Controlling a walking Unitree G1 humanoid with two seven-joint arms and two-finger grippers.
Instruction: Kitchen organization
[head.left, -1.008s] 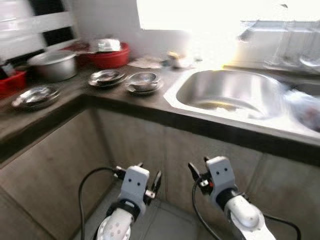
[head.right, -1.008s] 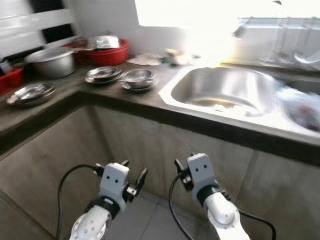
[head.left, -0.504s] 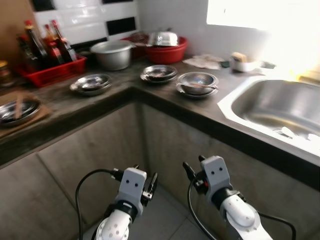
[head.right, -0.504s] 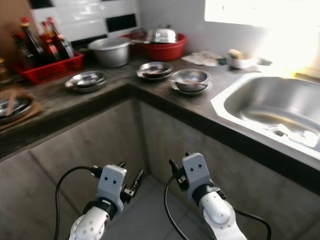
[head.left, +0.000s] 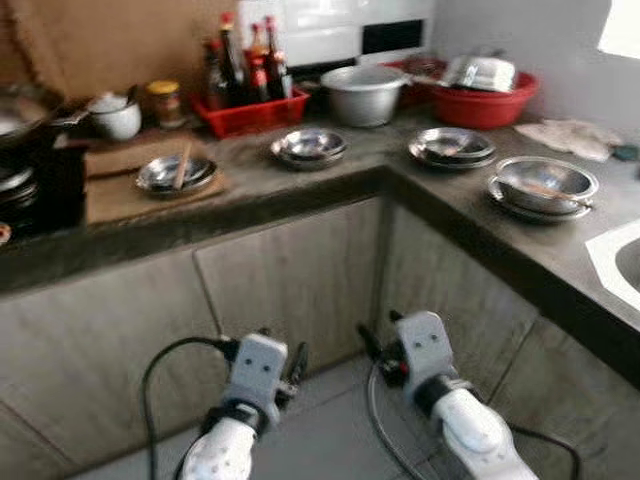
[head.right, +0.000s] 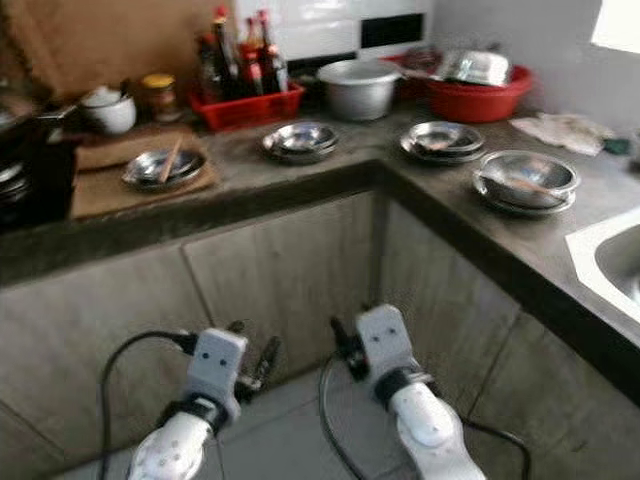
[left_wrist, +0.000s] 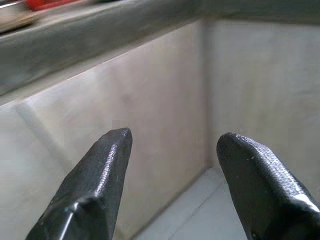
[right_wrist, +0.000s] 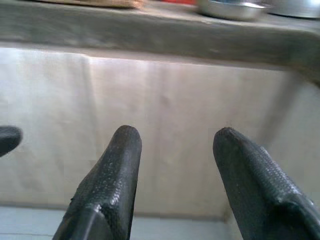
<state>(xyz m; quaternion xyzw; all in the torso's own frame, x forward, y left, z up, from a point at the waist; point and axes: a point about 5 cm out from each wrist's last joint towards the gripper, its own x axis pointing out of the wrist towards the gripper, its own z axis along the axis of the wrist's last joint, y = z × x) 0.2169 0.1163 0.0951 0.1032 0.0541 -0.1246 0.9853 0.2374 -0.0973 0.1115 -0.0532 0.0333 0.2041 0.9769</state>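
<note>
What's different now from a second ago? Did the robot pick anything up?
No, nothing was picked up. The robot's view swung to its left: the sink has nearly slid out of view, and the red tray of bottles and the cloth with a steel bowl have come in. The dishes themselves did not move. The left gripper and right gripper still hang low before the cabinets, open and empty.

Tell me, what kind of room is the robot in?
Most likely a home kitchen. An L-shaped countertop holds stacks of steel bowls, a red tray of sauce bottles stands by the tiled wall, and a big metal pot sits in the corner.
</note>
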